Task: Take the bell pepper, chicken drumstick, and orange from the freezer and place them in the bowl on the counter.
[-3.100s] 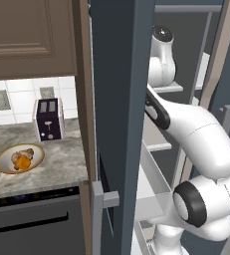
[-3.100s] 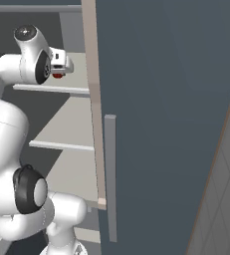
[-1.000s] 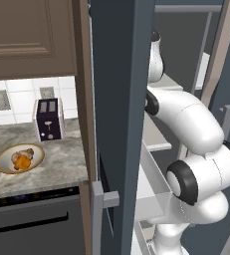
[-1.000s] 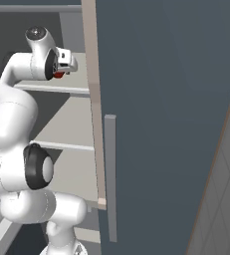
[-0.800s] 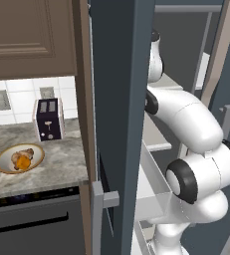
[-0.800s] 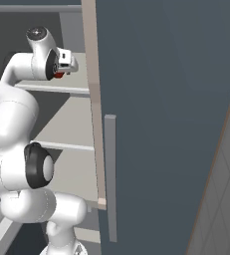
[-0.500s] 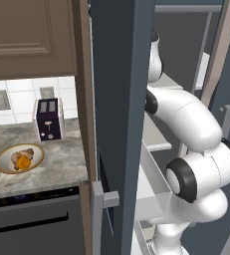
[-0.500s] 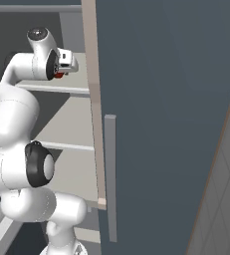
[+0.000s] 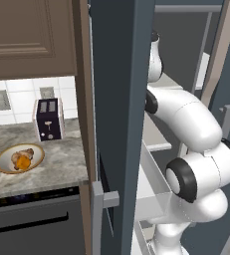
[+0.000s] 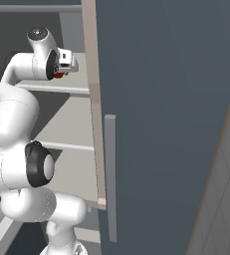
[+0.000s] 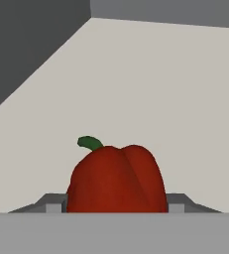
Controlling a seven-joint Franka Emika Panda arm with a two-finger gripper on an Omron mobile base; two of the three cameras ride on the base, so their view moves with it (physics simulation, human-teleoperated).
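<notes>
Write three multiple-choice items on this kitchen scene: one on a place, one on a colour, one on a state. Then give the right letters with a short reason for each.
1. Where does the bowl stand?
A. on the counter, in front of the toaster
B. on a freezer shelf
C. on the floor

2. What colour is the bell pepper?
A. yellow
B. red with a green stem
C. all green

3. How does the bell pepper sit relative to the fingers?
A. far off, across the shelf
B. between them, one on each side
C. hanging above them

Answers:
1 A: the left base view shows the bowl on the marbled stone, nearer the camera than the toaster.
2 B: the hand view shows a glossy red body with a green stem.
3 B: in the hand view a finger tip shows at each flank of the bell pepper.
</notes>
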